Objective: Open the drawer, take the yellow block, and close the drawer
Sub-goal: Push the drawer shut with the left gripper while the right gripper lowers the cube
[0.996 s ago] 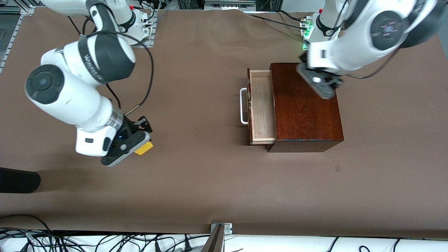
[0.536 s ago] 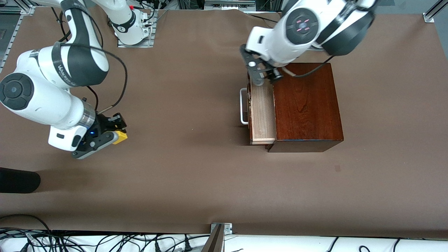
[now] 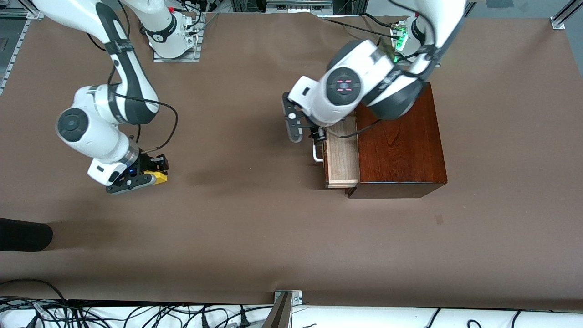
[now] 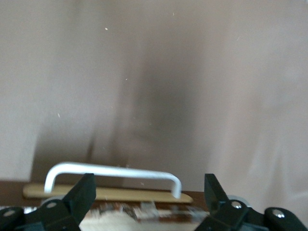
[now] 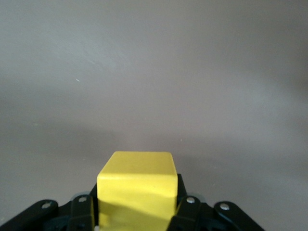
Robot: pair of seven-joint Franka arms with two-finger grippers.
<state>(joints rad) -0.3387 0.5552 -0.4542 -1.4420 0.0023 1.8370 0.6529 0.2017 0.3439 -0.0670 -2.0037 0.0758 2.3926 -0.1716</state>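
Left gripper (image 3: pixel 314 136): moved off the glossy reddish-brown wooden box (image 3: pixel 398 146) to the white U-shaped bar handle (image 4: pixel 113 174).
Right gripper (image 3: pixel 152 175): carried the small bright-yellow cube (image 3: pixel 159 176) toward its own end of the counter (image 3: pixel 246 218).

The work surface is a table (image 3: pixel 255 228) covered edge to edge with matte brown sheeting, showing faint creases and soft shadows under diffuse overhead light. Aluminium framing (image 3: pixel 18 27) borders one upper corner. A white ledge carrying loose black cables (image 3: pixel 136 316) runs along the edge nearest the front camera. A small metal bracket (image 3: pixel 288 297) is fixed at the middle of that edge.
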